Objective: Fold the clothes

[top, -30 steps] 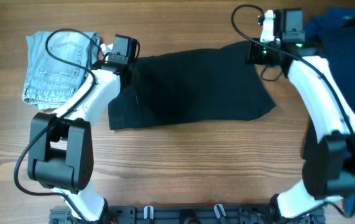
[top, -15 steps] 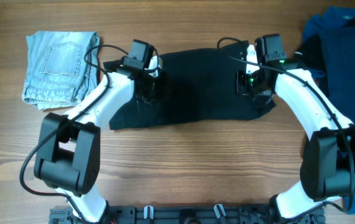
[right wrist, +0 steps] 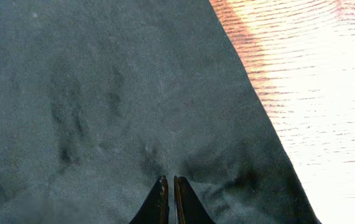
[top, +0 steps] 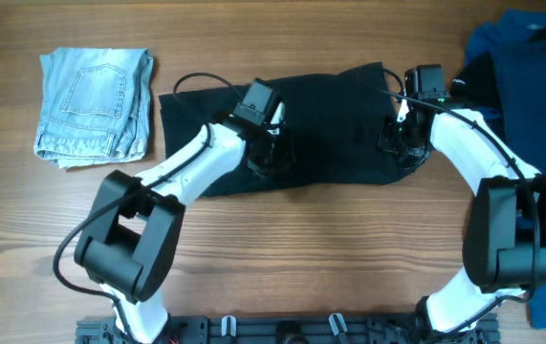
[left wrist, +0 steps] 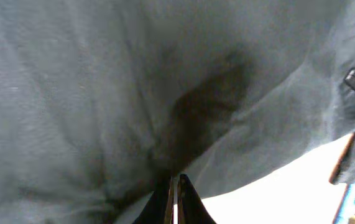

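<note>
Wooden table (top: 349, 248): black garment (top: 330, 134) at centre, fold apparently under way; left gripper (left wrist: 174, 186) and right gripper (right wrist: 168, 186) shut over it, not gripping it. Denim piece (top: 96, 105) at ten o'clock appears folded; blue pile (top: 521, 57) at three o'clock outstanding

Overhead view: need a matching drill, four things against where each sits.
Things:
1. black garment
2. denim piece
3. royal-blue garment
4. right gripper

Places:
A. far left, folded
B. on the right end of the black garment
C. centre, spread out
D. far right edge of view

Pairs: 1-C, 2-A, 3-D, 4-B
</note>
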Robot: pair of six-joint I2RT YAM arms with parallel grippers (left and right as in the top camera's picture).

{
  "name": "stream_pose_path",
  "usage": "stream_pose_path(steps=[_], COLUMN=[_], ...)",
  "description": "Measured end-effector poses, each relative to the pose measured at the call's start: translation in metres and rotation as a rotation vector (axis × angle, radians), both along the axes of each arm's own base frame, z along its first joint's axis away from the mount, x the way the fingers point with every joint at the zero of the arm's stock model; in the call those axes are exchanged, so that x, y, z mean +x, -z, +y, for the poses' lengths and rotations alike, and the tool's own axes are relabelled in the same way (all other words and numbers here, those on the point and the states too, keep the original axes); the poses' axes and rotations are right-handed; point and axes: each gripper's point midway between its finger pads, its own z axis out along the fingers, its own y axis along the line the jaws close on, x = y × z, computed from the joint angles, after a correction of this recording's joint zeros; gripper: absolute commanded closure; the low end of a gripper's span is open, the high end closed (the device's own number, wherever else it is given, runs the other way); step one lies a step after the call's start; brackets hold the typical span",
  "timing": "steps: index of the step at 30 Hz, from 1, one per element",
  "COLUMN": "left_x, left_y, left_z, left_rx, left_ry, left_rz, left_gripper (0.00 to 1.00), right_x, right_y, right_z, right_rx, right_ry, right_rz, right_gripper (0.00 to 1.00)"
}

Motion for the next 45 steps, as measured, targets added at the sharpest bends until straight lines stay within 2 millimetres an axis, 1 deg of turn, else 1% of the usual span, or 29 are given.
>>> stream_pose_path(steps=[1, 3, 6, 7, 13, 14, 15, 16, 17, 18, 20, 22, 23, 25, 27, 28, 29, 30, 31, 35, 39, 45], left_x=[-0.001, -0.003, -0.007, -0.007, -0.006, -0.007, -0.007, -0.006, -0.003, -0.003, -0.008, -0.017, -0.020, -0.027, -0.037, -0.041, -0.042, -0.044, -0.044, -0.039, -0.035, -0.035], left_y=[0.002, 0.020, 0.043, 0.046, 0.045, 0.044, 0.041, 0.034, 0.020, 0.015, 0.011, 0.012, 0.012, 0.017, 0.027, 0.031, 0.033, 0.035, 0.036, 0.037, 0.045, 0.047], left_z=[-0.001, 0.000, 0.003, 0.002, -0.001, -0.001, -0.001, -0.003, -0.007, -0.009, -0.010, -0.014, -0.017, -0.024, -0.030, -0.032, -0.033, -0.034, -0.034, -0.028, -0.019, -0.018], left_rx=[0.006, 0.046, 0.078, 0.075, 0.078, 0.081, 0.084, 0.078, 0.062, 0.056, 0.065, 0.079, 0.085, 0.116, 0.155, 0.172, 0.179, 0.186, 0.192, 0.228, 0.277, 0.283], left_ry=[0.001, -0.006, -0.023, -0.025, -0.029, -0.029, -0.028, -0.026, -0.022, -0.018, -0.009, 0.011, 0.022, 0.047, 0.074, 0.085, 0.091, 0.096, 0.098, 0.082, 0.048, 0.020], left_rz=[-0.001, 0.025, 0.078, 0.087, 0.087, 0.088, 0.087, 0.071, 0.040, 0.031, 0.039, 0.051, 0.045, 0.032, 0.031, 0.031, 0.030, 0.027, 0.024, -0.005, -0.021, -0.011], left_gripper=[0.96, 0.96, 0.96, 0.96, 0.96, 0.96, 0.96, 0.96, 0.96, 0.96, 0.96, 0.96, 0.96, 0.96, 0.96, 0.96, 0.96, 0.96, 0.96, 0.96, 0.96, 0.96], right_x=[0.000, 0.000, 0.000, 0.000, 0.000, 0.001, 0.001, 0.001, 0.001, 0.001, 0.001, 0.001, 0.001, 0.001, 0.001, 0.001, 0.002, 0.002, 0.002, 0.002, 0.002, 0.002], right_y=[0.000, 0.000, 0.000, 0.000, 0.000, 0.000, 0.000, 0.000, 0.000, 0.000, 0.000, 0.000, 0.000, 0.000, 0.000, 0.000, 0.000, 0.000, 0.000, -0.001, -0.001, -0.001], right_z=[0.000, 0.000, 0.000, 0.000, 0.000, 0.000, 0.000, 0.000, 0.000, 0.000, 0.000, 0.000, -0.001, -0.001, -0.001, -0.001, -0.001, -0.001, -0.001, -0.001, -0.001, -0.001], right_rx=[0.000, 0.000, 0.000, 0.000, 0.003, 0.002, 0.003, 0.004, 0.005, 0.006, 0.005, 0.004, 0.003, 0.004, 0.004, 0.005, 0.005, 0.005, 0.005, 0.006, 0.006, 0.006], right_ry=[0.000, 0.000, 0.000, 0.000, 0.011, 0.011, 0.014, 0.019, 0.022, 0.025, 0.026, 0.027, 0.027, 0.030, 0.037, 0.036, 0.037, 0.038, 0.037, 0.040, 0.040, 0.040], right_rz=[0.000, 0.000, 0.000, 0.000, -0.001, -0.001, -0.002, -0.002, -0.002, -0.001, -0.001, -0.002, -0.002, -0.002, -0.001, -0.004, -0.006, -0.006, -0.007, -0.007, -0.007, -0.007], right_gripper=[0.95, 0.94, 0.94, 0.94, 0.94, 0.92, 0.89, 0.88, 0.88, 0.88, 0.88, 0.88, 0.85, 0.65, 0.59, 0.58, 0.56, 0.22, 0.09, 0.01, 0.01, 0.01])
